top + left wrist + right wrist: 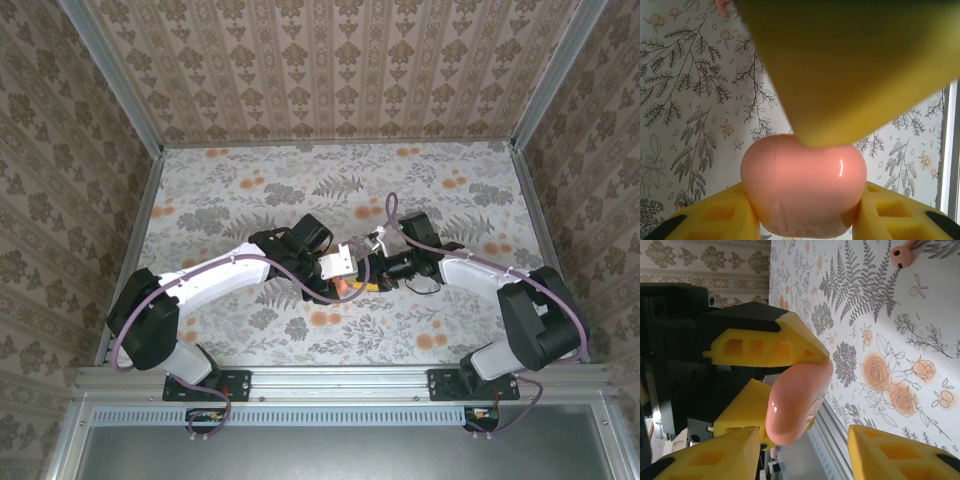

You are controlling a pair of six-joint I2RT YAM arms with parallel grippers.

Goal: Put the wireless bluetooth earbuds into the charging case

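Observation:
The charging case [802, 187], a salmon-pink rounded box with its lid down, sits between the yellow fingers [715, 215] of my left gripper [802, 212], which is shut on it. In the right wrist view the case [797, 405] hangs above the table, clamped by those same fingers. My right gripper [800, 460] is open around the case's near end; one of its fingers [855, 70] lies against the case's top, the other stands apart. A small pink earbud [902, 255] with a short stem lies on the table beyond. Both grippers [335, 272] [378, 270] meet at mid-table.
The floral tablecloth [300, 190] spreads behind the arms. A metal rail [340, 378] runs along the near edge, and patterned walls [330, 70] close in the back and sides. A small pink thing [722, 7] lies at the far edge of the left wrist view.

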